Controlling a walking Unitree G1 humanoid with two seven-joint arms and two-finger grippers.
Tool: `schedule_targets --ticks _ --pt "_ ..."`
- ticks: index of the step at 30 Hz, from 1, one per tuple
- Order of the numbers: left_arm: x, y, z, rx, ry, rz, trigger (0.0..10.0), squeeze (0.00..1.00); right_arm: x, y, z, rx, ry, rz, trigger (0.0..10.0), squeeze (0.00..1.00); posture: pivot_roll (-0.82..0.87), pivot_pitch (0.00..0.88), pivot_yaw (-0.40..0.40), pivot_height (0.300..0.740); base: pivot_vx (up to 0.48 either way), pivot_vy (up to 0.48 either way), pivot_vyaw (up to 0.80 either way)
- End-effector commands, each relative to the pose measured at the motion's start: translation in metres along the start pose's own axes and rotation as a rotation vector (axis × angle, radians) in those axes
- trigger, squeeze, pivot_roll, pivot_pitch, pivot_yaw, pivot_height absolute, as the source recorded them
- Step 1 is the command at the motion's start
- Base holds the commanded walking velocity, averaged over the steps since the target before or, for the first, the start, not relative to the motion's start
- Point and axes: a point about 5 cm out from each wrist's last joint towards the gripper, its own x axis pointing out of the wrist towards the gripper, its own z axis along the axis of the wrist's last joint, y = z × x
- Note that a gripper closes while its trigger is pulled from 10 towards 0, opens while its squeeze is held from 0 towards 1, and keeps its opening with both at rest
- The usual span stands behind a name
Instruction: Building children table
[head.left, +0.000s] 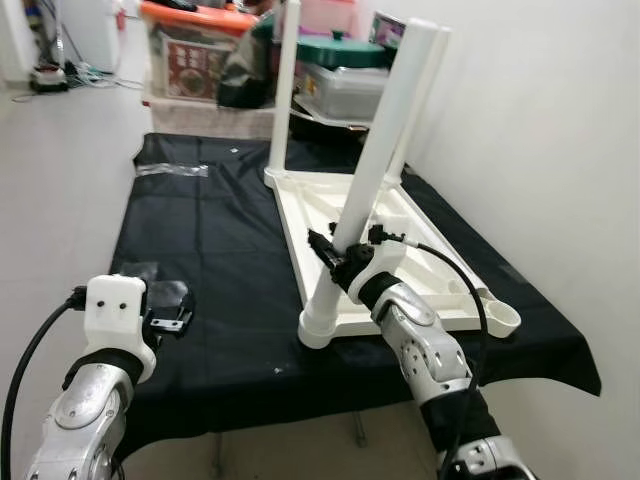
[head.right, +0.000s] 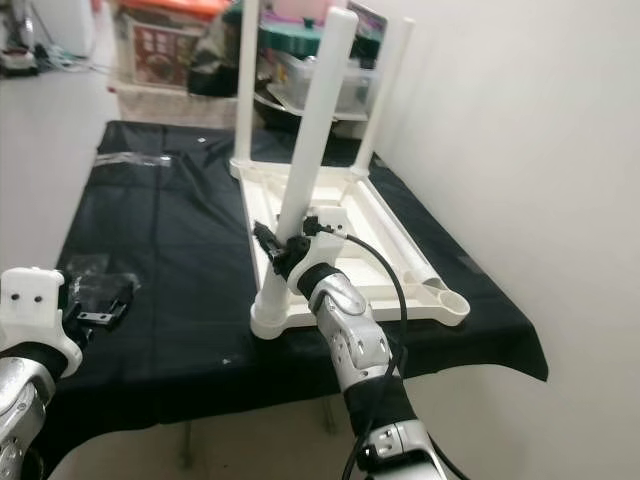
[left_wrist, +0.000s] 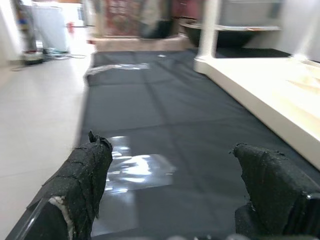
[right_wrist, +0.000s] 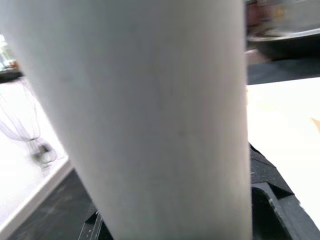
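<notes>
A white children's table top (head.left: 420, 260) lies upside down on a black cloth (head.left: 220, 230). Two white legs stand upright at its far corners. A third leg (head.left: 375, 165) rises tilted from the near left corner socket (head.left: 318, 325). My right gripper (head.left: 338, 255) is shut on this leg low down, and the leg (right_wrist: 150, 115) appears very close in the right wrist view. The near right corner socket (head.left: 502, 318) holds nothing. My left gripper (head.left: 165, 308) hovers open over the cloth's near left part, its fingers (left_wrist: 82, 175) wide apart above a clear plastic bag (left_wrist: 137, 172).
A white wall (head.left: 540, 120) runs along the right of the cloth. Storage bins (head.left: 195, 50) and a lidded box (head.left: 345, 75) stand beyond the far end. A clear plastic strip (head.left: 172, 170) lies at the far left of the cloth. Pale floor (head.left: 60, 180) runs along the left.
</notes>
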Motion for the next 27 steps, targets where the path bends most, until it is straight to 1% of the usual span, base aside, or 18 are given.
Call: schedule_targets --ticks 1,2,3,4,6,7,8,9,10,13,14,15,18,19,23,25,27 --pt "0.006 0.001 0.001 0.004 0.006 0.006 10.0 0.00 -0.015 -0.030 -0.034 0.049 0.169 -0.230 10.0 0.00 0.12 0.000 -0.116 0.740 0.000 0.000 0.00" --pt "0.006 0.001 0.001 0.004 0.006 0.006 10.0 0.00 -0.015 -0.030 -0.034 0.049 0.169 -0.230 10.0 0.00 0.12 0.000 -0.116 0.740 0.000 0.000 0.00" --pt "0.007 0.001 0.001 0.004 0.005 0.009 10.0 0.00 -0.015 -0.034 -0.034 0.072 0.169 -0.271 10.0 0.00 0.12 0.000 -0.116 0.740 0.000 0.000 0.00" --pt "0.007 0.001 0.001 0.004 0.005 0.009 10.0 0.00 -0.015 -0.034 -0.034 0.072 0.169 -0.271 10.0 0.00 0.12 0.000 -0.116 0.740 0.000 0.000 0.00" --pt "0.009 0.002 0.002 0.007 0.004 0.030 10.0 0.00 -0.017 -0.041 -0.033 0.117 0.183 -0.418 10.0 0.00 0.12 0.000 -0.116 0.740 0.000 0.000 0.00" --pt "0.009 0.002 0.002 0.007 0.004 0.030 10.0 0.00 -0.017 -0.041 -0.033 0.117 0.183 -0.418 10.0 0.00 0.12 0.000 -0.116 0.740 0.000 0.000 0.00" --pt "0.010 0.003 0.001 0.007 0.009 0.047 10.0 0.00 -0.017 -0.041 -0.032 0.133 0.190 -0.459 10.0 0.00 0.12 0.000 -0.117 0.740 0.000 0.000 0.00" --pt "0.010 0.003 0.001 0.007 0.009 0.047 10.0 0.00 -0.017 -0.041 -0.032 0.133 0.190 -0.459 10.0 0.00 0.12 0.000 -0.117 0.740 0.000 0.000 0.00" --pt "0.010 0.005 0.001 0.009 0.015 0.064 10.0 0.00 -0.017 -0.040 -0.031 0.133 0.195 -0.491 10.0 0.00 0.13 0.000 -0.117 0.740 0.000 0.000 0.00" --pt "0.010 0.005 0.001 0.009 0.015 0.064 10.0 0.00 -0.017 -0.040 -0.031 0.133 0.195 -0.491 10.0 0.00 0.13 0.000 -0.117 0.740 0.000 0.000 0.00" --pt "0.010 0.007 0.001 0.011 0.019 0.076 10.0 0.00 -0.017 -0.036 -0.030 0.135 0.190 -0.498 10.0 0.00 0.13 0.000 -0.116 0.740 0.000 0.000 0.00" --pt "0.010 0.008 0.001 0.018 0.021 0.082 10.0 0.00 -0.016 -0.034 -0.029 0.146 0.184 -0.488 10.0 0.77 0.13 0.000 -0.115 0.740 0.000 0.000 0.00" --pt "0.010 0.008 0.001 0.018 0.021 0.082 10.0 0.00 -0.016 -0.034 -0.029 0.146 0.184 -0.488 10.0 0.77 0.13 0.000 -0.115 0.740 0.000 0.000 0.00" --pt "0.010 0.009 0.001 0.022 0.021 0.085 10.0 0.00 -0.016 -0.032 -0.028 0.153 0.180 -0.485 10.0 0.98 0.12 0.000 -0.113 0.740 0.000 0.000 0.00" --pt "0.010 0.009 0.000 0.025 0.021 0.084 10.0 0.00 -0.015 -0.030 -0.025 0.166 0.158 -0.471 10.0 1.00 0.12 0.000 -0.110 0.740 0.000 0.000 0.00" --pt "0.014 0.007 0.001 0.029 0.021 0.077 10.0 0.00 -0.012 -0.026 -0.011 0.177 0.087 -0.428 10.0 1.00 0.11 0.000 -0.104 0.740 0.000 0.000 0.00" --pt "0.014 0.007 0.001 0.029 0.021 0.077 10.0 0.00 -0.012 -0.026 -0.011 0.177 0.087 -0.428 10.0 1.00 0.11 0.000 -0.104 0.740 0.000 0.000 0.00"
